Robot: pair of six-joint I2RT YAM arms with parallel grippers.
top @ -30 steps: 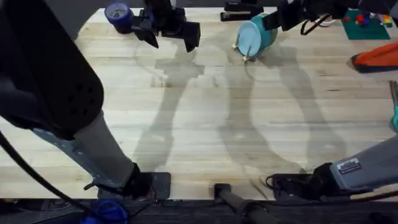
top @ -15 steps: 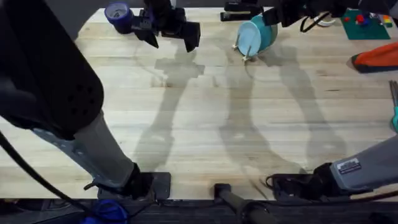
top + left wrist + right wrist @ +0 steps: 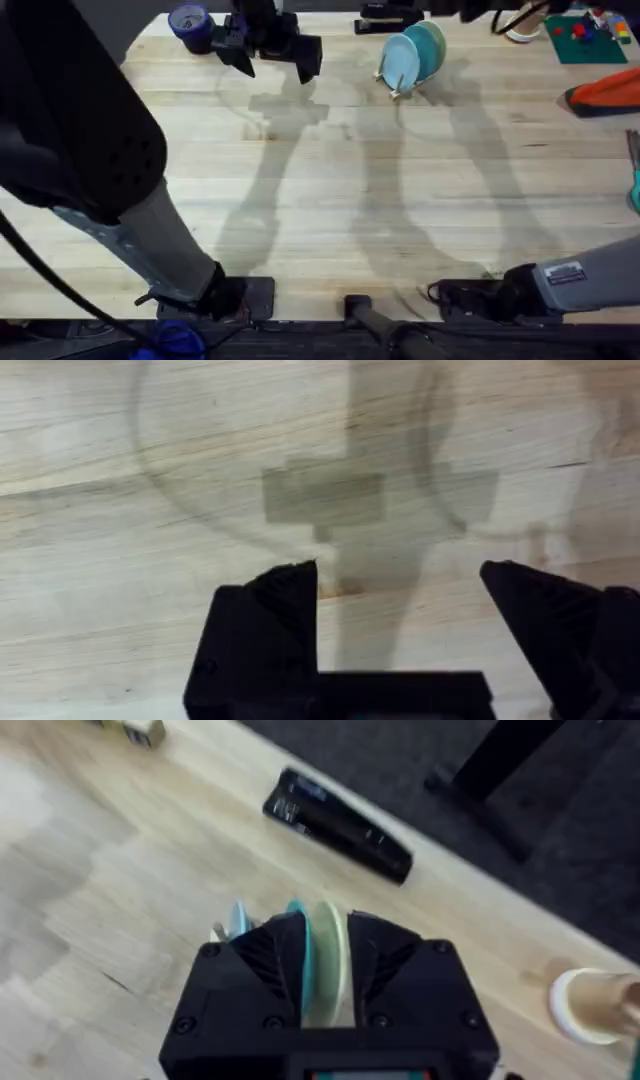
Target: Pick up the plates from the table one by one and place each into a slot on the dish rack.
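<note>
The overhead view shows the dish rack (image 3: 403, 75) near the table's (image 3: 330, 190) far edge, right of centre, with three plates on edge in its slots: light-blue, turquoise plate (image 3: 425, 50) and a cream one behind, faces toward the left edge. The right wrist view shows the right gripper (image 3: 327, 970) above them, whether its fingers grip cannot be told. The left gripper (image 3: 400, 585) hangs wide open over bare wood, holding nothing
</note>
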